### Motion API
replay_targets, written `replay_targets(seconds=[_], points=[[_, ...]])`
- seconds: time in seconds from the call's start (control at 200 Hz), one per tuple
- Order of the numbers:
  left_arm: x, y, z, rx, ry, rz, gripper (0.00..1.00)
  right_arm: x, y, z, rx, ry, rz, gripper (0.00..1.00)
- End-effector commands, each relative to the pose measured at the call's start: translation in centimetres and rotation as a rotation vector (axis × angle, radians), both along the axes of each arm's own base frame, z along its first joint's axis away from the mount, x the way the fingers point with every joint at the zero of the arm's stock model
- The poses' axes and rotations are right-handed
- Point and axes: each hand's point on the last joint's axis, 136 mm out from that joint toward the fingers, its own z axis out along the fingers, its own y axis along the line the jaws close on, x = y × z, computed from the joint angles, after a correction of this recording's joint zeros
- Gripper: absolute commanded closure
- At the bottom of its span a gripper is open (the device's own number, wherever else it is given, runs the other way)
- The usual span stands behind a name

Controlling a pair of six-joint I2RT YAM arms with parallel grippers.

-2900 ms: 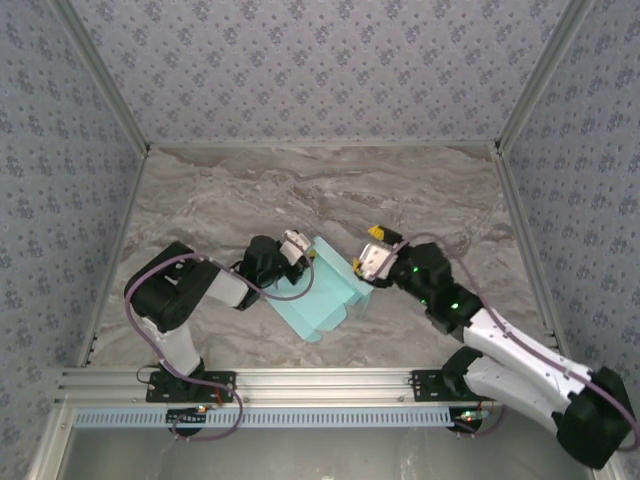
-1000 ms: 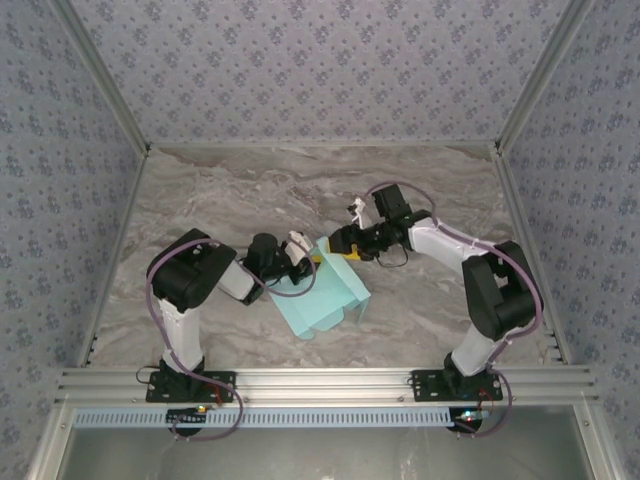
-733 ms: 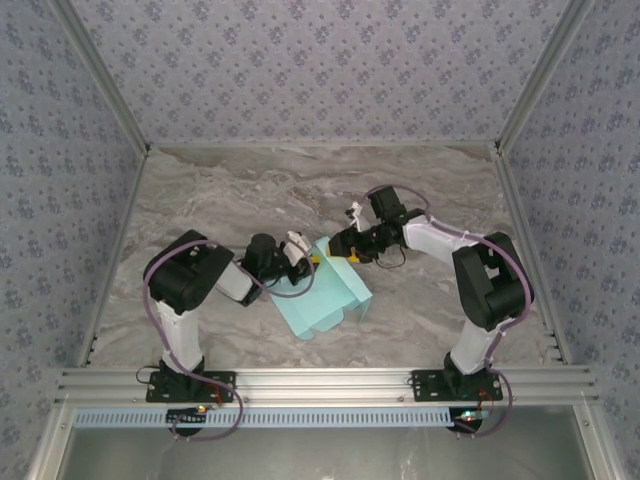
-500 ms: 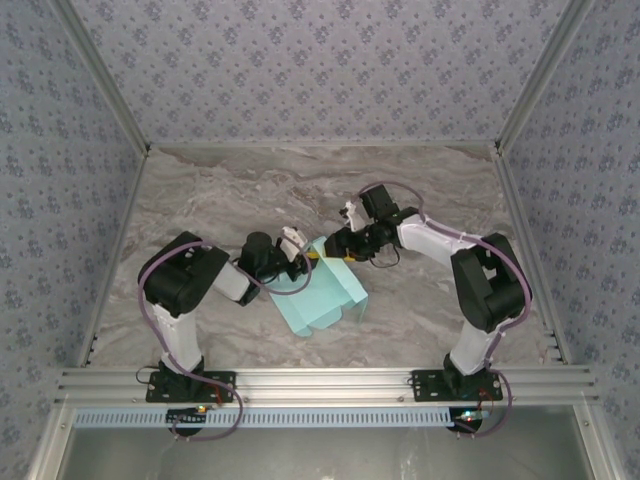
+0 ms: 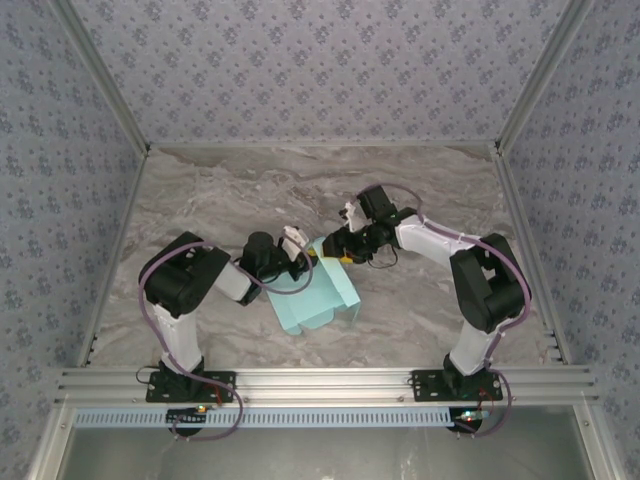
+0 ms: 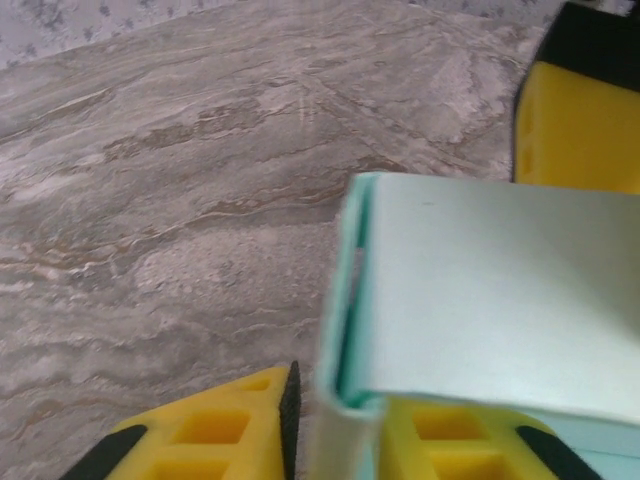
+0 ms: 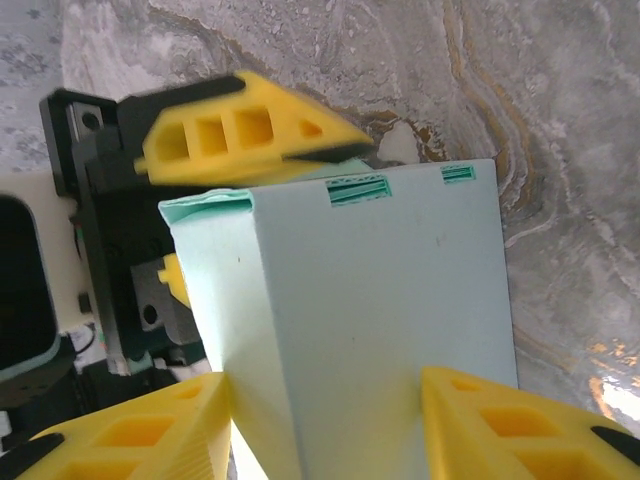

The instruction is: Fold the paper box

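Paper box (image 5: pixel 320 297), folded edge pinched between left fingers (image 6: pixel 205 445), right fingers (image 7: pixel 500 420) spread astride the same end, grip there unclear

We see the paper box (image 5: pixel 318 290) as a piece of pale mint card, partly folded, lying slantwise near the middle of the scene. Its broad top panel (image 7: pixel 370 290) is smooth and plain. Along the far edge we make out two short slots with layered card showing in them. The left side (image 6: pixel 345 300) is doubled over into a narrow fold. At the near end a flap stands up.
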Motion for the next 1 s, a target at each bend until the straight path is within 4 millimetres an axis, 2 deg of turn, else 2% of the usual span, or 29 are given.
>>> replay_targets(seconds=[0.0,0.165,0.32,0.48,0.645,0.879,0.994], points=[[-1.6,-1.0,1.1,-0.004,-0.075,-0.091,0.85,-1.6,0.3,-1.2,0.040,0.146,-0.005,0.49],[-2.5,-0.5,0.9,0.005,-0.114,-0.103,0.88,-2.4,0.3,-1.4,0.042,0.195,0.004,0.50],[-2.1,-0.4,0.5,0.045,-0.125,-0.052,0.89,-2.4,0.2,-1.8,0.023,0.200,-0.018,0.53],[-1.2,-1.1,0.0,0.069,-0.143,0.053,0.85,-2.5,0.8,-2.4,0.008,0.209,-0.063,0.54],[-1.6,-2.2,-0.9,0.106,-0.176,0.075,0.85,-2.6,1.2,-2.5,0.002,0.200,-0.125,0.53],[-2.2,-2.6,-1.3,0.124,-0.178,0.034,0.96,-2.1,0.4,-2.4,-0.003,0.180,-0.185,0.53],[-2.1,-2.2,-1.1,0.121,-0.181,0.057,0.98,-1.3,0.1,-1.2,0.017,0.084,-0.183,0.46]])
